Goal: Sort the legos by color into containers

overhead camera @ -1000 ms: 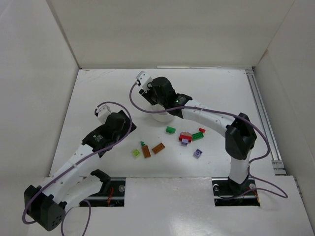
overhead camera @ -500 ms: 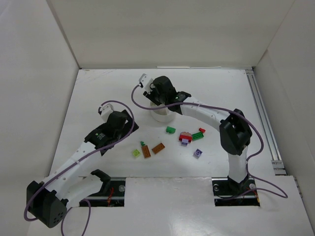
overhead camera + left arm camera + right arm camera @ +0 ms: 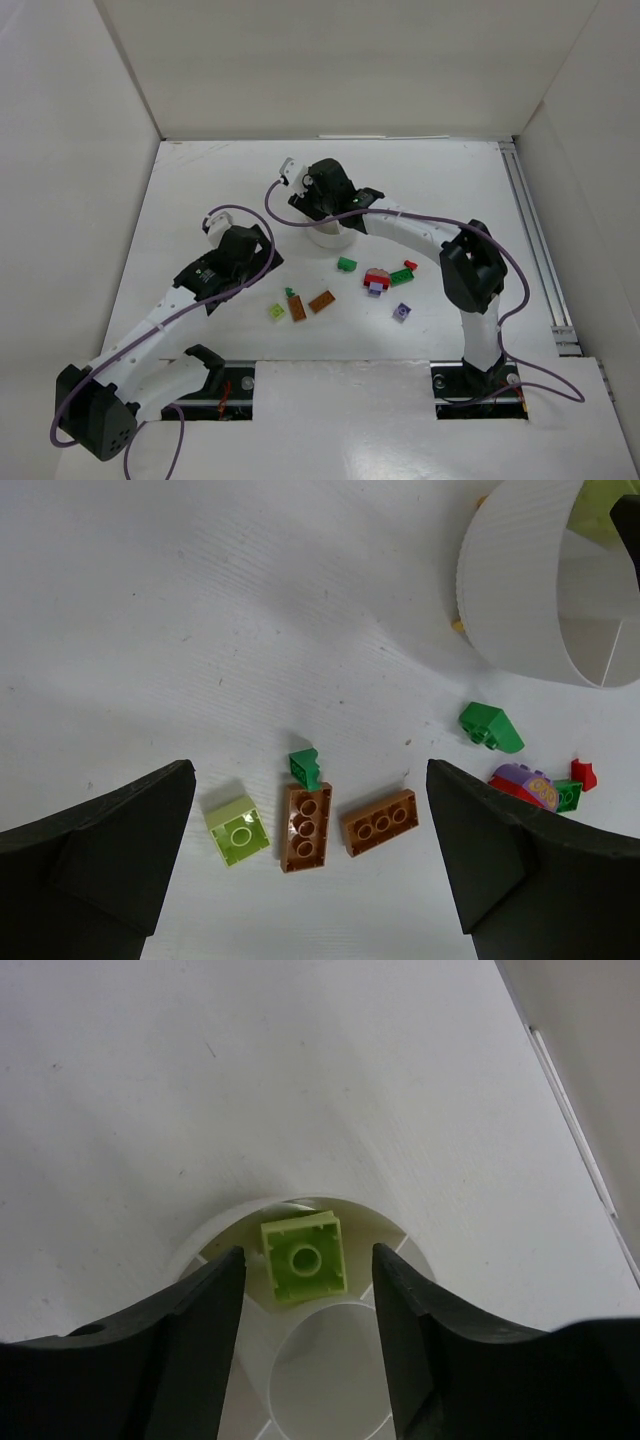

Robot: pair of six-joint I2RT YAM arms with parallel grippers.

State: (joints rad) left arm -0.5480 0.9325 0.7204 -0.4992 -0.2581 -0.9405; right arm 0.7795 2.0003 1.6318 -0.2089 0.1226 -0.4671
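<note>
My right gripper [image 3: 307,1256] hangs open over the white dish [image 3: 381,1216]. A lime green lego [image 3: 302,1258] lies in a far wedge section, with gaps to both fingers; the centre well [image 3: 330,1375] holds nothing. From above, the dish [image 3: 328,238] is mostly hidden under that wrist. My left gripper [image 3: 310,815] is open, above a lime lego [image 3: 238,830], two orange-brown legos [image 3: 305,826] [image 3: 380,822] and a small dark green piece [image 3: 305,767]. My left gripper [image 3: 255,262] sits left of these.
Right of the dish's near side lie a green lego [image 3: 347,264], a red and purple cluster [image 3: 376,280], another green one [image 3: 402,277], a small red one [image 3: 410,264] and a purple one [image 3: 402,312]. White walls enclose the table; a rail [image 3: 535,250] runs along the right.
The right gripper's jaws have spread apart and let go of the lime green lego, which now rests in the dish's wedge. Both arms have shifted slightly.
</note>
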